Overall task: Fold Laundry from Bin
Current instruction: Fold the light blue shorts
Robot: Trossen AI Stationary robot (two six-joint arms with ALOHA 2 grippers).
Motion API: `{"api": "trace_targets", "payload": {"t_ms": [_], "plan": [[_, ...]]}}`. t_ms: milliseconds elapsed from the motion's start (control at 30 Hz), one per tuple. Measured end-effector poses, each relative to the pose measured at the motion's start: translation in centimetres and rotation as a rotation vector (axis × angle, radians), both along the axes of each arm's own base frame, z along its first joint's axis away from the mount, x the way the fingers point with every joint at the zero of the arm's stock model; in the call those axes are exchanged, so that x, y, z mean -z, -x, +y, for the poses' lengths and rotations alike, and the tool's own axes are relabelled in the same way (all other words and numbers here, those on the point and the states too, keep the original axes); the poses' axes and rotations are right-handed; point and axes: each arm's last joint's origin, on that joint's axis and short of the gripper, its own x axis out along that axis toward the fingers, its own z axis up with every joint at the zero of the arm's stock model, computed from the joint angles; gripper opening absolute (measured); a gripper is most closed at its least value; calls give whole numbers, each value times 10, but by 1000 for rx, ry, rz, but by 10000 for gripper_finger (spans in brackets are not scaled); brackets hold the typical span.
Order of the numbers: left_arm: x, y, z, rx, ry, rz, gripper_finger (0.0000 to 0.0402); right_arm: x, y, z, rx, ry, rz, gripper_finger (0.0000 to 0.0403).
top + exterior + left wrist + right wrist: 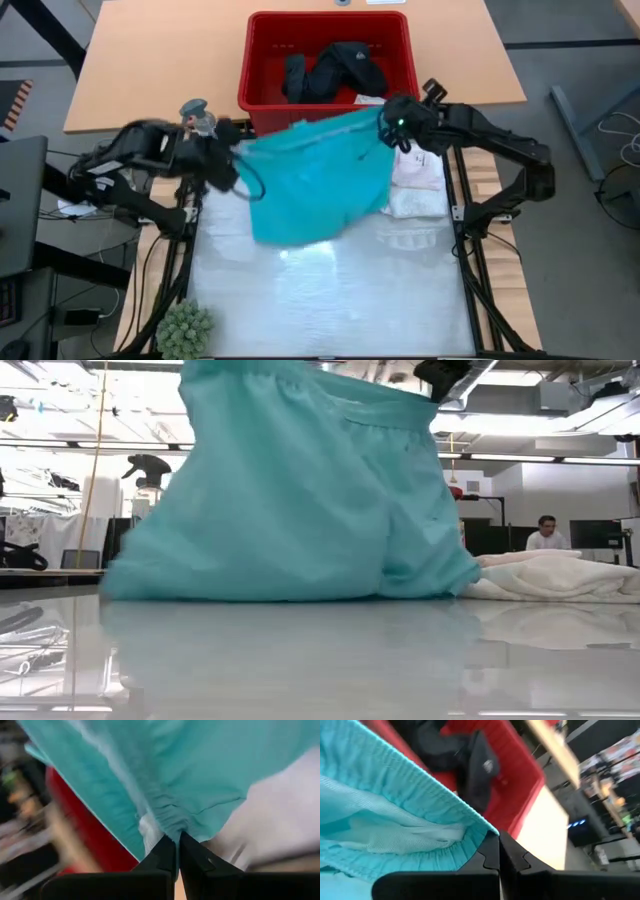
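Turquoise garment (315,185) is hanging stretched between both grippers over the desk (330,300), elastic gathered waistband up, hem touching the surface. Red bin (262,60) behind is holding black clothing (335,70). White pieces (415,190) are lying at right. Left gripper (177,842) and right gripper (499,842) fingers are clenched on the waistband.

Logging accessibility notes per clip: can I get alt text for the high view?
Both hands, left hand and right hand, are shut on the top edge of a turquoise garment, stretched between them, in front of the red bin holding black clothing. White laundry lies beside it.
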Motion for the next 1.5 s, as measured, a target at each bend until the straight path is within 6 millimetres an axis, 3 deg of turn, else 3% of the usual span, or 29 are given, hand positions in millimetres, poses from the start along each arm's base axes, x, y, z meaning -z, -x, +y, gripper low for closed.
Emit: {"api": "trace_targets", "payload": {"t_ms": [100, 167, 333, 433, 633, 800, 933, 1067, 1167, 1300, 1500], "plan": [[-4, 5, 23, -61, -236, 136, 0, -16, 5, -4, 17, 77, -66, 16], [-5, 6, 32, -51, -305, 213, 0, -29, 14, -5, 25, 106, -120, 16], [-10, 10, 40, -42, -337, 221, 0, -59, 40, 5, 38, 117, -259, 16], [-7, 12, 29, 50, -242, 193, 0, -61, 52, 21, -7, 9, -348, 16], [18, -4, -7, 238, 94, 140, 0, -32, 60, 60, -36, -344, -325, 16], [72, -15, -47, 311, 439, 300, 0, -1, 38, 110, -181, -624, -320, 16], [116, -10, -80, 363, 509, 492, 0, 27, 28, 152, -190, -800, -223, 16], [150, -6, -105, 372, 495, 579, 0, 53, 19, 186, -175, -861, -134, 16], [162, -6, -121, 410, 548, 545, 0, 72, 11, 211, -194, -932, -25, 16], [162, -11, -137, 463, 615, 439, 0, 94, 2, 234, -201, -987, 82, 16], [157, -17, -156, 503, 740, 303, 0, 97, 1, 244, -245, -1040, 106, 47]]}}
